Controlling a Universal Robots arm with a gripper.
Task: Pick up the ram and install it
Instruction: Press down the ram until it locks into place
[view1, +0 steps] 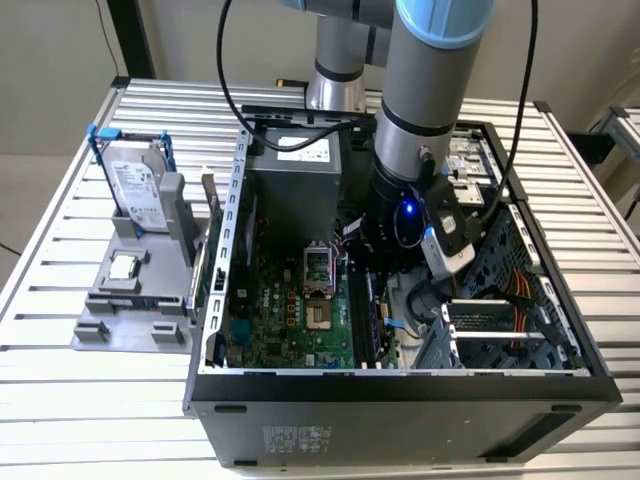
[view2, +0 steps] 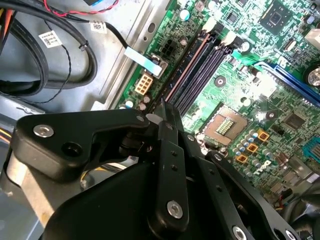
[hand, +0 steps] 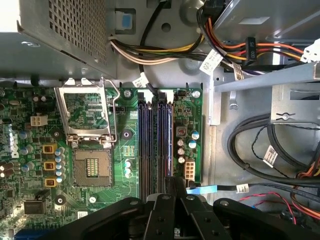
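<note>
Exterior view: well off to the motherboard's (view1: 290, 300) left you have a hard drive in a blue bracket (view1: 135, 190), upright on a grey fixture (view1: 130, 300). The motherboard lies inside the open computer case (view1: 400, 385), and the arm (view1: 425, 110) reaches down at the motherboard's right edge. In both wrist views your gripper (hand: 172, 186) (view2: 165, 117) is clenched on a thin dark edge, apparently the ram (hand: 173, 179), held over the motherboard's memory slots (hand: 156, 145). You can't tell whether it touches a slot.
</note>
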